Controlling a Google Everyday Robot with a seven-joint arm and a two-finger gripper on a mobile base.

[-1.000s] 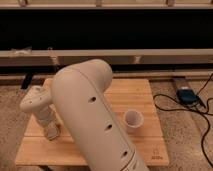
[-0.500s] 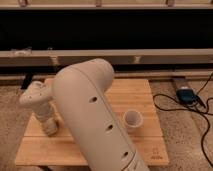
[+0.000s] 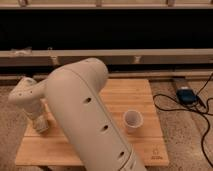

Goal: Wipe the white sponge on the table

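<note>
The light-brown wooden table [image 3: 145,145] fills the middle of the camera view. My big off-white arm [image 3: 85,120] crosses it from the bottom centre up to the left. My gripper [image 3: 41,124] points down at the table's left part, with its lower end a little above the tabletop. The white sponge does not show as a separate thing; the spot under the gripper is hidden by the gripper itself.
A white cup [image 3: 133,120] stands upright on the table right of the arm. On the floor to the right lie a blue device [image 3: 186,95] and black cables [image 3: 170,106]. A long low rail [image 3: 150,55] runs behind the table.
The gripper and wrist have shifted slightly to the left over the table's left part, rising a little above the tabletop. The cup has not moved.
</note>
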